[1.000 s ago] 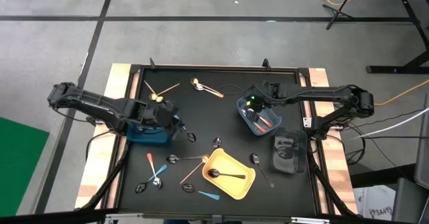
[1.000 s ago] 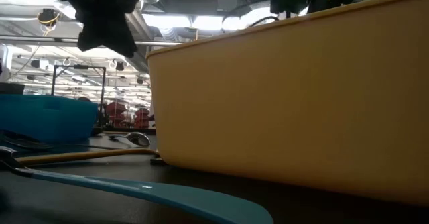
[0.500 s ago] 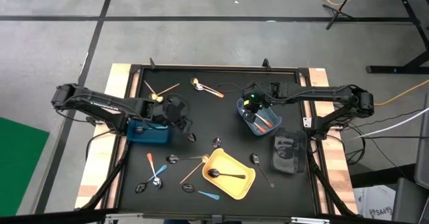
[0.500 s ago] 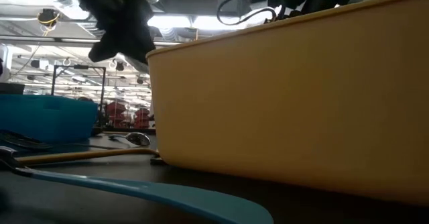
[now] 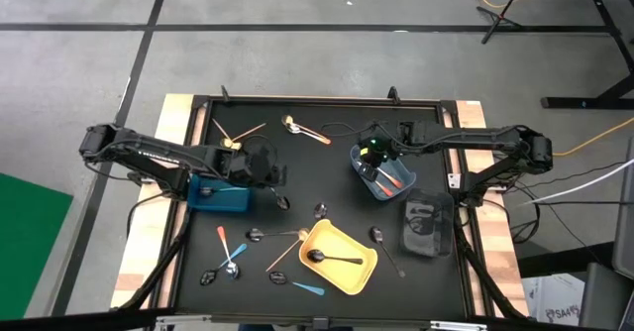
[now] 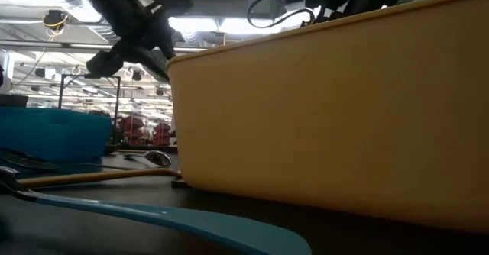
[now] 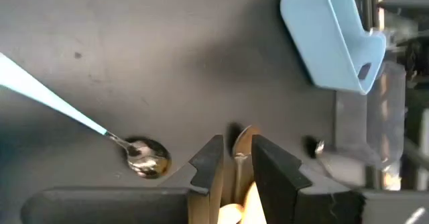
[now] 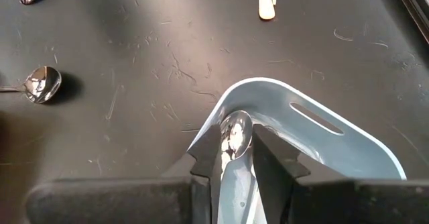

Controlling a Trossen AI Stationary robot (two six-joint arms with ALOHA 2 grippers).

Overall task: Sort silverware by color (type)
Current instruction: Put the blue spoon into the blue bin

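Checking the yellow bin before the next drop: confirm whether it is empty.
No, the yellow bin already holds one black spoon lying across its floor in the high view.

**Spoons scattered, some already binned**

A black spoon lies flat in the yellow bin. Orange-handled spoons rest in the light-blue bin. A light-blue-handled spoon lies flat near the bench's front edge. 2 tan spoons cross at the far left. An orange-handled spoon lies beside them.
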